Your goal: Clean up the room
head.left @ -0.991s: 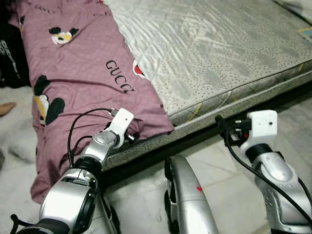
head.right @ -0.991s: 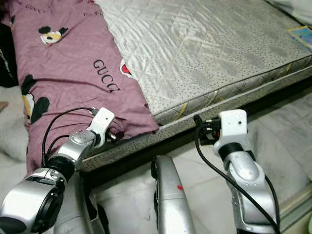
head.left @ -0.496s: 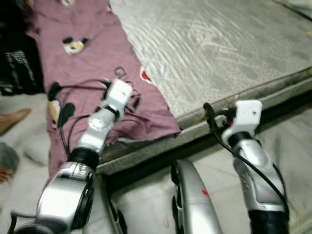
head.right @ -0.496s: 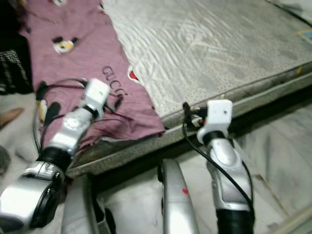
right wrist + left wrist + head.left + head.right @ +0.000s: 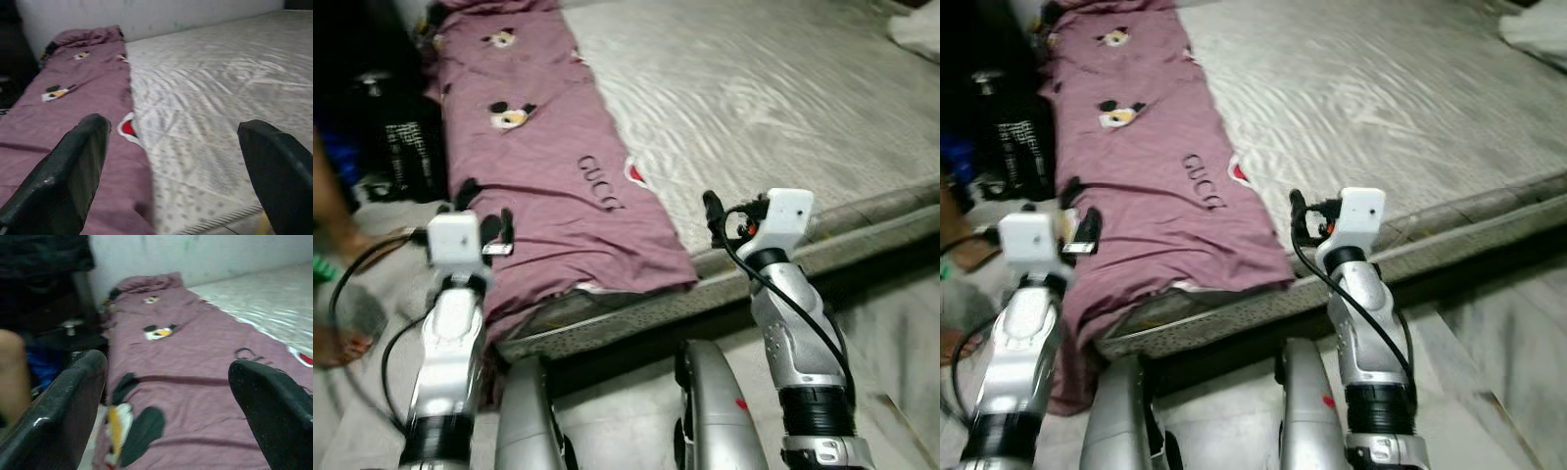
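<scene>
One blanket (image 5: 548, 176), one mattress (image 5: 773, 108), two grippers; the blanket is mauve, printed with cartoon mouse faces and black lettering, lying in a long strip along the mattress's left side with its near end hanging over the edge toward the floor (image 5: 891, 333); the left gripper (image 5: 166, 406) hovers above the blanket's left edge, fingers spread wide and empty; the right gripper (image 5: 171, 166) hangs over the mattress's near edge, fingers likewise apart; a person's foot (image 5: 337, 343) rests on the floor at left, beside dark clutter (image 5: 372, 117).
</scene>
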### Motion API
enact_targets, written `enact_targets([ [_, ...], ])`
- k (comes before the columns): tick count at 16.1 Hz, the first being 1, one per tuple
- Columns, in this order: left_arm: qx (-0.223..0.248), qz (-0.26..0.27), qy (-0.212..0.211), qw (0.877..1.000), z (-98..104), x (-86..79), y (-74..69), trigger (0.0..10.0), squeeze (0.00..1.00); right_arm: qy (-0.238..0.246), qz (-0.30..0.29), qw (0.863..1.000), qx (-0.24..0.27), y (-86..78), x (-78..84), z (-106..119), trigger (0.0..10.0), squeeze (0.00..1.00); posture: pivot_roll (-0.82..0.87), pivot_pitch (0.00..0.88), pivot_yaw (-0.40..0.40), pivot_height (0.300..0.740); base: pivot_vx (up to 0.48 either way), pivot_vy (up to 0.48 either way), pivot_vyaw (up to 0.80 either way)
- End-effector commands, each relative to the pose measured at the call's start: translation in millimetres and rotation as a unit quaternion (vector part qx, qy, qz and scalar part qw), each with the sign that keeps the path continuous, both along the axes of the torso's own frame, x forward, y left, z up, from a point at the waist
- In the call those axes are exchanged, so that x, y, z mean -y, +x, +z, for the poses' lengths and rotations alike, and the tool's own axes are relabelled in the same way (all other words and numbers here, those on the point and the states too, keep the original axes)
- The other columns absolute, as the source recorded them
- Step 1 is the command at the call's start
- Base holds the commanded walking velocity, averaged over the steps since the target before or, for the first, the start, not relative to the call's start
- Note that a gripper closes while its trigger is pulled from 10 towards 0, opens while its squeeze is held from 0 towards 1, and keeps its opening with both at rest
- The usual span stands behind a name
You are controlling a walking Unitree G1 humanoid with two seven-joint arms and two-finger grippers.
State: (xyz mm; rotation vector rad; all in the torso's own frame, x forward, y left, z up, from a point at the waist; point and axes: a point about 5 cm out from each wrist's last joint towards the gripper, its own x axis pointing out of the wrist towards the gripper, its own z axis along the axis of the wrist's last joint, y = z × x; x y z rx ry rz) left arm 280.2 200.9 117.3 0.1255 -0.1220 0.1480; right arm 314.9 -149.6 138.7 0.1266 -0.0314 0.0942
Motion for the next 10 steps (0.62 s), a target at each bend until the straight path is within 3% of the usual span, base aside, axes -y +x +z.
enact_targets([
  [1, 0.018, 0.009, 0.003, 1.0, 10.1, -1.2, -1.2, 10.0, 0.0, 0.009, -0.001, 1.0, 0.002, 3.0, -0.8, -0.5, 10.0, 0.0, -0.07, 0.0, 0.061, 0.531, 0.0, 0.0, 0.0],
  [4, 0.008, 0.013, 0.008, 1.0, 5.7, -1.7, -1.2, 10.0, 0.0, 0.009, 0.022, 0.999, 0.022, 7.8, -9.9, 0.0, 10.0, 0.0, -0.08, 0.0, 0.068, 0.535, 0.0, 0.0, 0.0],
  [7, 0.02, 0.022, 0.004, 1.0, 14.8, -5.5, 9.9, 10.0, 0.0, 0.014, 0.034, 0.999, 0.04, 15.5, -17.3, 8.7, 10.0, 0.0, -0.08, 0.0, 0.056, 0.568, 0.0, 0.0, 0.0],
  [10, 0.014, 0.02, -0.003, 1.0, 11.1, 0.7, 8.4, 10.0, 0.0, 0.013, 0.035, 0.998, 0.048, 20.7, -17.6, 11.0, 10.0, 0.0, -0.08, 0.0, 0.065, 0.606, 0.0, 0.0, 0.0],
])
